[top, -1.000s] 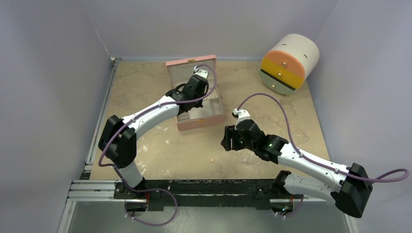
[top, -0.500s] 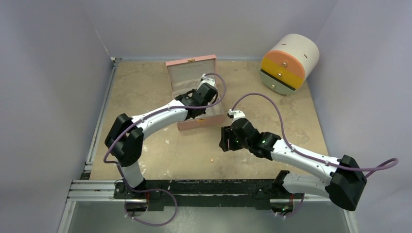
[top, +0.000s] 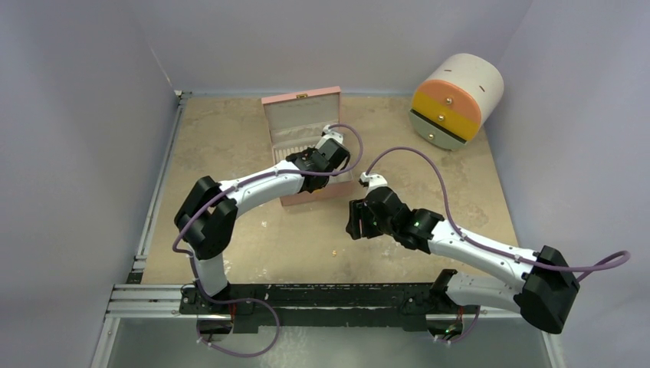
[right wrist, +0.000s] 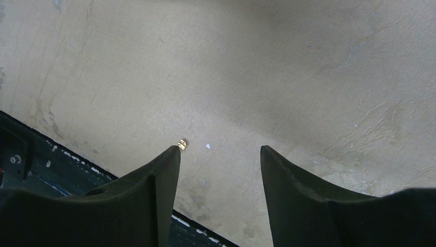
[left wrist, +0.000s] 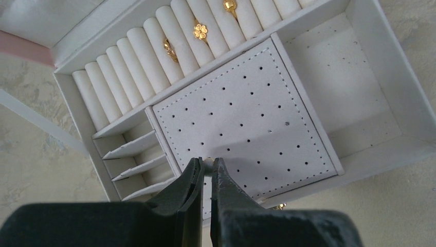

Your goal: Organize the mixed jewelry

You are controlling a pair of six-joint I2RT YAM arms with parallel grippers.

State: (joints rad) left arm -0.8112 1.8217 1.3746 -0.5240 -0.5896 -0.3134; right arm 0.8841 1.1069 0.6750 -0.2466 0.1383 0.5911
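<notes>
Three gold rings (left wrist: pixel 200 31) sit between the white rolls (left wrist: pixel 134 56) of the open pink box (top: pixel 322 194). One of them carries a small flower shape; the other two are partly sunk between the rolls. One more gold piece (right wrist: pixel 182 143), tiny and round, lies on the bare table (top: pixel 230 138), well apart from the box and some way below the right gripper (right wrist: pixel 220 150), whose fingers are spread with nothing between them. The left gripper (left wrist: pixel 206 169) hangs over the box's dotted panel (left wrist: pixel 247 113), fingers pressed together. They most likely pinch something small.
</notes>
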